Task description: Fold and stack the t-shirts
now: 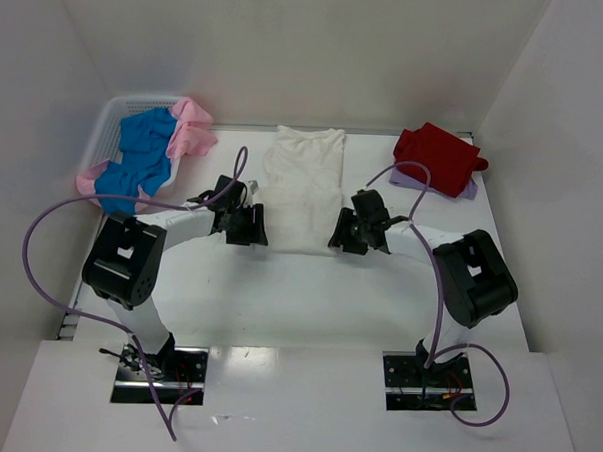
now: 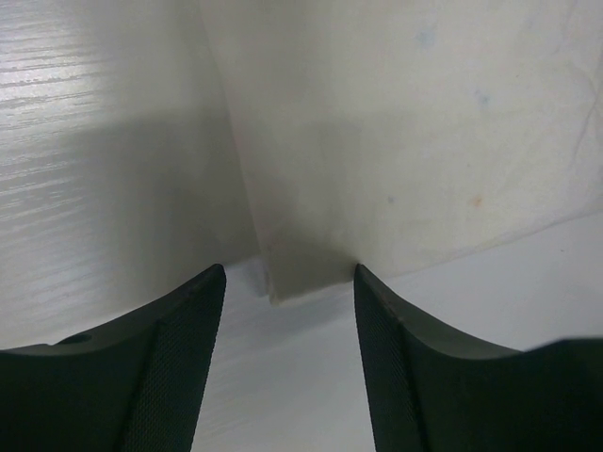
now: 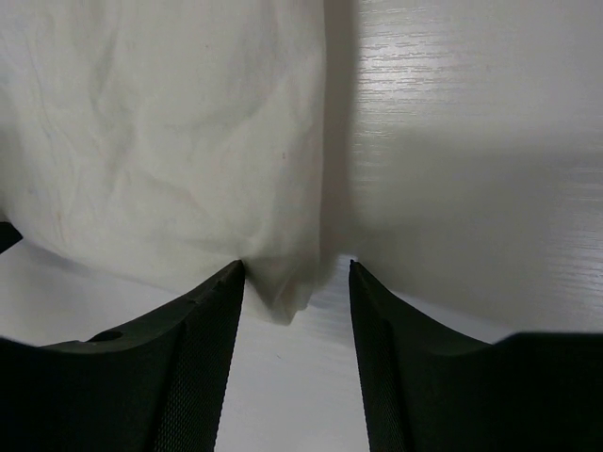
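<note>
Left gripper: jaws partly open, nothing clamped. The near left corner of the cream shirt lies in the gap between its fingers, close to the right-hand one, and the rest of the cloth spreads ahead and to the right of the gripper. Right gripper: jaws partly open, nothing clamped. The shirt's near right corner sits between the fingertips and touches the left-hand finger; the cloth runs ahead and to the left. The cream shirt is a long strip lying flat on the table, spanning the space between the two grippers and reaching away from both. Blue shirt and pink shirt: heaped in and over the basket, well apart from the left gripper, ahead and to its left. Red shirt: folded on top of a lavender shirt, well apart from the right gripper, ahead and to its right.
</note>
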